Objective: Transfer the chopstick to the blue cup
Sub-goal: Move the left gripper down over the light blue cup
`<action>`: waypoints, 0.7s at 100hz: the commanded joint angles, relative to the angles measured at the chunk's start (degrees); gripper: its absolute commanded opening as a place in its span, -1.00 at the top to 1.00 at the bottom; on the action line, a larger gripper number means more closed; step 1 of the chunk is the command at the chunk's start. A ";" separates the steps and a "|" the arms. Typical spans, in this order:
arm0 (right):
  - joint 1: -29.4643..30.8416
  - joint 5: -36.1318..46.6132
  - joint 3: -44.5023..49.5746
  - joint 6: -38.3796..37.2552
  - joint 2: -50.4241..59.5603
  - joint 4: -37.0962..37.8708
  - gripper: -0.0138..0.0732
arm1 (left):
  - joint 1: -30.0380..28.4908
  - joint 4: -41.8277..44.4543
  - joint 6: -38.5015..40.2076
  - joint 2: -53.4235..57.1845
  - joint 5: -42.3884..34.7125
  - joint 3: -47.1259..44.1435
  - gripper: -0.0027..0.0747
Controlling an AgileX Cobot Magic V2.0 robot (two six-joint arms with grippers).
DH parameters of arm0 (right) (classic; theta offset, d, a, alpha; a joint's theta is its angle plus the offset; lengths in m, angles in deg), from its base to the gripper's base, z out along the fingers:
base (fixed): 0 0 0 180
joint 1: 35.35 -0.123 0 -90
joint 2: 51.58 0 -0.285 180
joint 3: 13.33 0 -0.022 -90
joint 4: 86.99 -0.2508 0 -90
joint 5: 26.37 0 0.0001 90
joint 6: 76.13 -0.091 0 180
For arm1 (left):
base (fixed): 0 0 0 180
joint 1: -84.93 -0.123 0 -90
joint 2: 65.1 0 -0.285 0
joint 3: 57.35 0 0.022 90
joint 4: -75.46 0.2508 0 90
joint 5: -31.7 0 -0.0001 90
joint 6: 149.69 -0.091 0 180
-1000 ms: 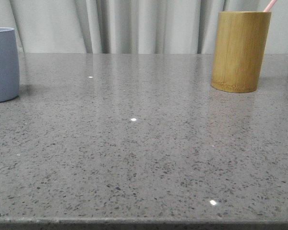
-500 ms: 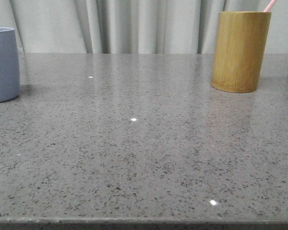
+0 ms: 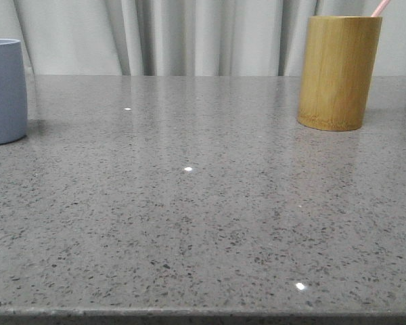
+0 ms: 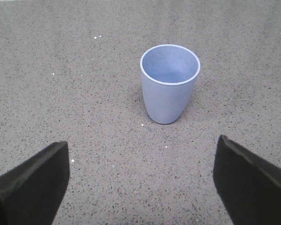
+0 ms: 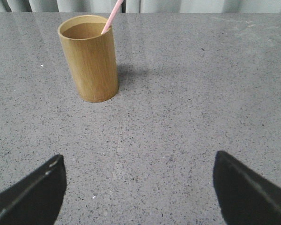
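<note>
Upright, empty blue cup (image 4: 169,86) on speckled grey table (image 4: 61,84), beyond wide-spread left hand (image 4: 140,187) fingers.

The worktop (image 3: 189,203) is grey, speckled with dark and pale flecks. The blue cup (image 4: 169,84) is a matte greyish-blue with a paler rim, the bamboo holder (image 5: 90,58) a warm tan. The chopstick (image 5: 111,15) is pale pink, and the curtain (image 3: 189,34) behind is off-white.

Thin pale pink chopstick (image 3: 379,7): lower length hidden inside tall tan bamboo cylinder holder (image 3: 338,71); tip cut off. Matte greyish-blue plastic cup (image 3: 5,91): left side cropped.
</note>
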 commanded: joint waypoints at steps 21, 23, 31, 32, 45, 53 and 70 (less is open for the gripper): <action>0.26 5.12 -1.80 0.10 -1.19 -1.58 -0.80 | -0.16 -1.22 -0.13 -4.06 -8.99 3.33 -0.66; 0.26 5.20 -1.80 0.10 -1.19 -1.58 -0.80 | -0.16 -1.34 -0.13 -4.92 -9.15 3.57 -0.66; 0.26 6.04 -1.80 0.10 -1.19 -1.64 -0.80 | -0.16 -2.46 -1.40 -8.61 -9.99 4.98 -0.66; 0.26 6.11 -1.80 0.10 -1.19 -1.62 -0.80 | -0.16 -2.59 -1.54 -9.30 -10.28 5.22 -0.66; 0.26 6.18 -1.80 0.10 -1.19 -1.62 -0.80 | -0.16 -3.41 -1.54 -15.78 -12.87 7.36 -0.66; 0.26 6.12 -1.80 0.10 -1.19 -1.62 -0.80 | -0.16 -3.41 -1.54 -19.67 -13.54 8.98 -0.66; 0.26 6.12 -1.80 0.10 -1.19 -1.62 -0.80 | -0.16 -3.41 -1.54 -28.53 -14.98 13.02 -0.66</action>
